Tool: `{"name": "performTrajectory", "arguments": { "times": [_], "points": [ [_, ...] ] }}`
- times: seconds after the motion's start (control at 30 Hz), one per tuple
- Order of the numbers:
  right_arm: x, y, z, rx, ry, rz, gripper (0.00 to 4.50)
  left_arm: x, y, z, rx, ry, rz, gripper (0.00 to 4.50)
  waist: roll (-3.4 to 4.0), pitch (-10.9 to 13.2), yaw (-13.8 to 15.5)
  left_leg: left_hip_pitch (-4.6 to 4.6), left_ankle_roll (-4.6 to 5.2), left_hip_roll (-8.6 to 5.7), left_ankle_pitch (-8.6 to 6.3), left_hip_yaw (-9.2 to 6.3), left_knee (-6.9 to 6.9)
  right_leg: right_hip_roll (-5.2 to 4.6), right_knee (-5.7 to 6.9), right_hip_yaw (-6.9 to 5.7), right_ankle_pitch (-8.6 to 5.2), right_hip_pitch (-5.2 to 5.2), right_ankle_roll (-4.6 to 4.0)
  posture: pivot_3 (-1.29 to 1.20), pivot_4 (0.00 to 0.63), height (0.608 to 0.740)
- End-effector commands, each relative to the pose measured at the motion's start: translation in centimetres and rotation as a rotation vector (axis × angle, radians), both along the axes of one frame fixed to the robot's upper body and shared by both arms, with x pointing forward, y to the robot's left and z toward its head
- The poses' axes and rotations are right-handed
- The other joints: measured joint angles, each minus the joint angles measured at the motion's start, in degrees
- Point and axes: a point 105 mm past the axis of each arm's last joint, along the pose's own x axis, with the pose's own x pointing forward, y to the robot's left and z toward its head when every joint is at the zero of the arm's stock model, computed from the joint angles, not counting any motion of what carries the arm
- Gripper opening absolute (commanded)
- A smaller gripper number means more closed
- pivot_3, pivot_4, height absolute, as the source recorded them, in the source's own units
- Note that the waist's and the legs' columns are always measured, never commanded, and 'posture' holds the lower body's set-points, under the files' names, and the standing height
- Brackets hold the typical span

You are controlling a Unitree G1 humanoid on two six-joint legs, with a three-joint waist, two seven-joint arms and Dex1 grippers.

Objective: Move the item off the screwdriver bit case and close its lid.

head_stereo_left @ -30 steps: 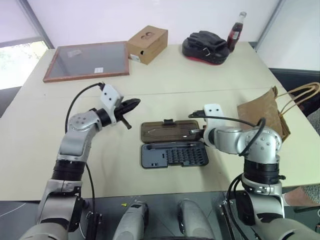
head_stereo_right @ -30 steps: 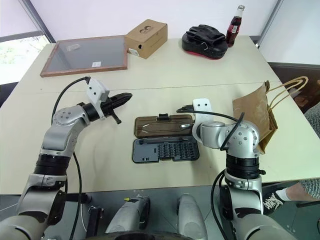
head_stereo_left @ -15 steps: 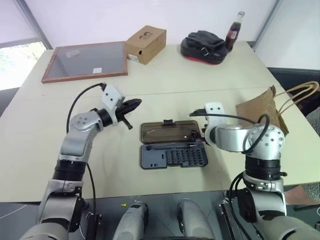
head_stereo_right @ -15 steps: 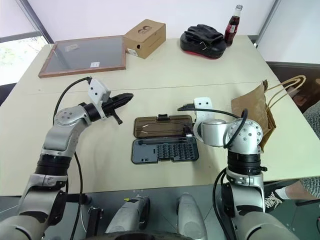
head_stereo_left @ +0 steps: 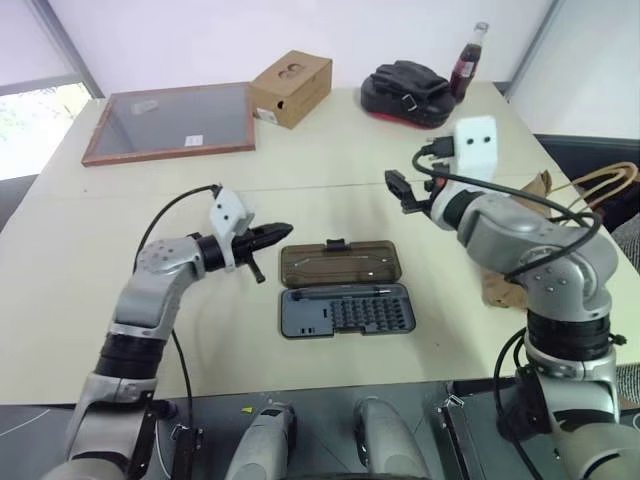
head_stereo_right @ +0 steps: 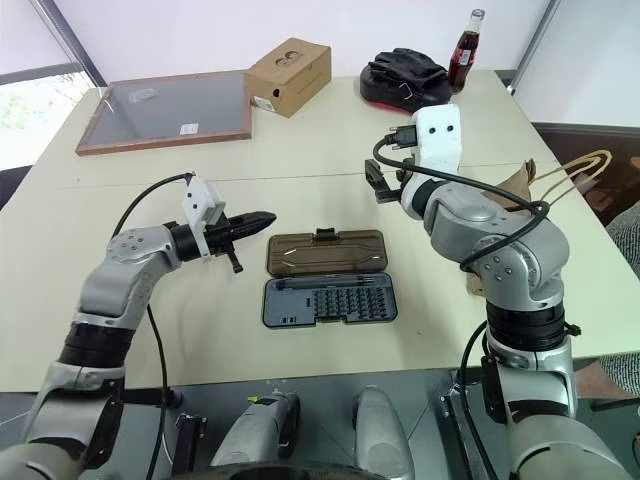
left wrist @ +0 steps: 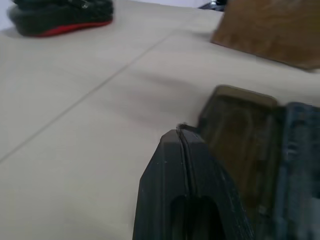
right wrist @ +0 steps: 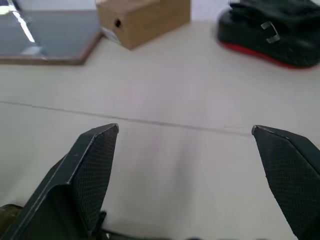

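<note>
Right wrist view shows right gripper (right wrist: 185, 165) spread wide

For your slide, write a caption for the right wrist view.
Open right hand above the table, facing cardboard box.

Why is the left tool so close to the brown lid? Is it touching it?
Apart. In the left eye view, bare table shows between the left tool and the lid.

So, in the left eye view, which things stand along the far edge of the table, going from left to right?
Wood-framed grey board → brown cardboard box → black padded item with a red rim → dark bottle.
</note>
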Motion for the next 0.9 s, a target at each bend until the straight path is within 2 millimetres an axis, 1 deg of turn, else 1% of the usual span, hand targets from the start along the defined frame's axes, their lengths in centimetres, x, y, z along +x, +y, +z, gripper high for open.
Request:
{"name": "performTrajectory", "arguments": {
  "times": [0.03, 0.1, 0.23, 0.33, 0.43, 0.57, 0.67, 0.8, 0.9],
  "points": [
    [0.6, 1.5, 0.2, -0.036, -0.066, 0.098, 4.46, -2.6, -1.0, 1.3, -0.003, 0.014, -0.131, 0.0, 0.0, 0.0, -0.1, 0.0, 0.0, 0.0, 0.0, 0.0, 0.0, 0.0, 0.0, 0.0, 0.0, 0.0, -0.01, 0.0, 0.15, 0.74],
    [1.0, 2.3, -0.3, -0.062, -0.074, 0.127, 4.46, -3.6, -1.0, 1.4, 0.007, 0.038, -0.165, 0.0, 0.01, 0.0, 0.0, 0.0, 0.0, 0.01, 0.0, -0.01, -0.01, 0.0, -0.01, 0.01, 0.0, 0.0, -0.01, 0.0, 0.15, 0.74],
    [1.1, 4.1, -2.4, -0.121, -0.041, 0.25, 4.46, -6.4, -1.0, 0.9, 0.05, 0.114, -0.252, 0.0, 0.02, 0.0, 0.0, 0.0, 0.0, 0.02, 0.0, -0.03, -0.02, 0.0, -0.01, 0.02, 0.0, -0.02, -0.02, 0.0, 0.15, 0.74],
    [1.3, 4.8, -3.6, -0.203, -0.027, 0.296, 4.46, -7.1, -0.3, 0.1, 0.101, 0.15, -0.265, 0.0, 0.03, 0.0, 0.1, 0.0, -0.01, 0.02, 0.0, -0.06, -0.03, 0.0, -0.02, 0.02, -0.01, -0.02, -0.03, 0.0, 0.15, 0.74],
    [1.6, 4.5, -4.3, -0.297, -0.005, 0.318, 4.46, -7.3, 0.2, -1.5, 0.19, 0.158, -0.268, 0.0, 0.04, 0.0, 0.2, 0.0, -0.01, 0.01, 0.0, -0.05, -0.02, 0.0, -0.04, 0.02, -0.01, -0.02, -0.03, 0.0, 0.15, 0.74],
    [1.9, 4.1, -4.0, -0.423, 0.009, 0.379, 4.46, -7.5, 0.6, -3.1, 0.247, 0.172, -0.288, 0.0, 0.05, 0.1, 0.4, 0.0, -0.02, -0.01, -0.01, -0.01, -0.02, -0.02, -0.09, 0.02, -0.01, 0.0, -0.04, 0.0, 0.15, 0.74],
    [1.7, 3.8, -3.0, -0.506, 0.025, 0.469, 4.46, -7.2, 0.4, -4.5, 0.26, 0.178, -0.296, 0.0, 0.08, 0.1, 0.3, 0.0, -0.02, 0.0, -0.01, -0.01, -0.05, -0.02, -0.09, 0.01, -0.01, -0.02, -0.04, 0.0, 0.15, 0.74],
    [1.3, 3.5, -2.2, -0.597, 0.032, 0.567, 4.46, -6.7, 0.4, -5.6, 0.27, 0.176, -0.303, 0.0, 0.08, 0.1, 0.3, 0.0, -0.02, 0.01, -0.01, -0.02, -0.06, -0.02, -0.09, 0.01, -0.01, -0.03, -0.04, 0.0, 0.15, 0.74],
    [0.4, 3.0, -3.2, -0.677, 0.106, 0.698, 4.46, -6.4, 0.5, -6.8, 0.281, 0.183, -0.307, 0.0, 0.08, 0.1, 0.3, 0.0, -0.02, 0.01, -0.01, 0.0, -0.06, -0.02, -0.1, 0.0, -0.01, -0.03, -0.03, 0.0, 0.15, 0.74]
  ]
}}
